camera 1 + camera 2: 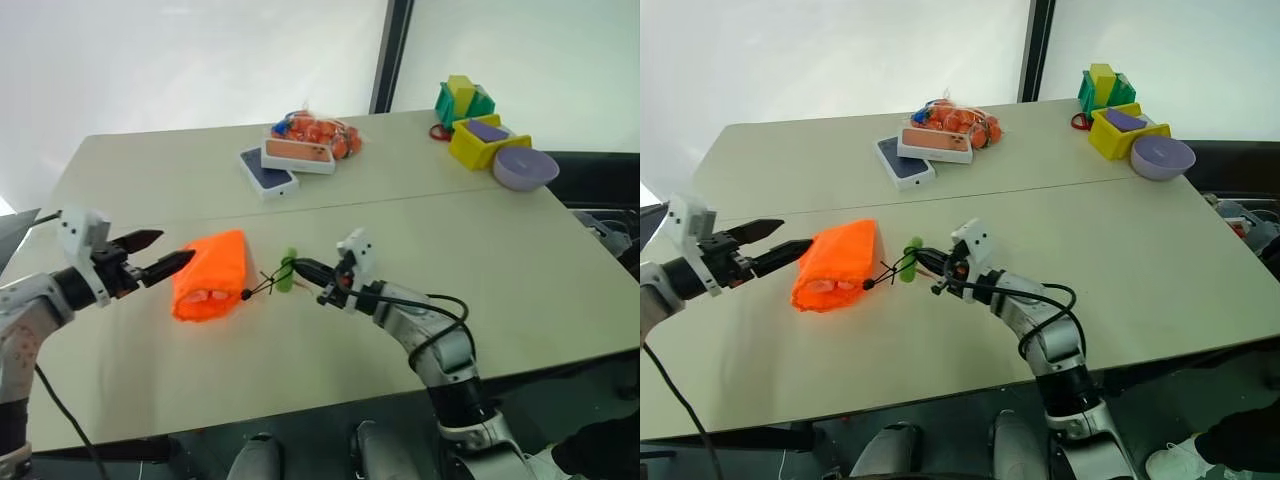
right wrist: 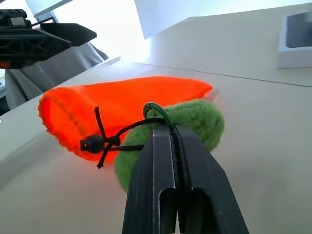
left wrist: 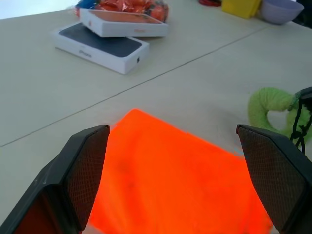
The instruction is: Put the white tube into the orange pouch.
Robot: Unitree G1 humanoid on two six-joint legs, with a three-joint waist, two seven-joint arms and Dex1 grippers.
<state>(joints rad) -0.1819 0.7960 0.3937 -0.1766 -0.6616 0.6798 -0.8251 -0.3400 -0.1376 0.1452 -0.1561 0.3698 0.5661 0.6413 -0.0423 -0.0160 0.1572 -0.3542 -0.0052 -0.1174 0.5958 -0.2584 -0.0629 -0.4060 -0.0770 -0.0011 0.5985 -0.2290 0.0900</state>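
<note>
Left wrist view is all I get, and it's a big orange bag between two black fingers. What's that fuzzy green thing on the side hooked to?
Observer: The green loop hangs on a black cord from the orange pouch. The fingers of the right gripper are shut on that cord.
Operator: Which end of the bag is open?
Observer: The end where the cord comes out, which faces the near edge of the table.
Operator: Is anything inside?
Observer: Two pale patches show in the mouth, but I can't tell what they are.
</note>
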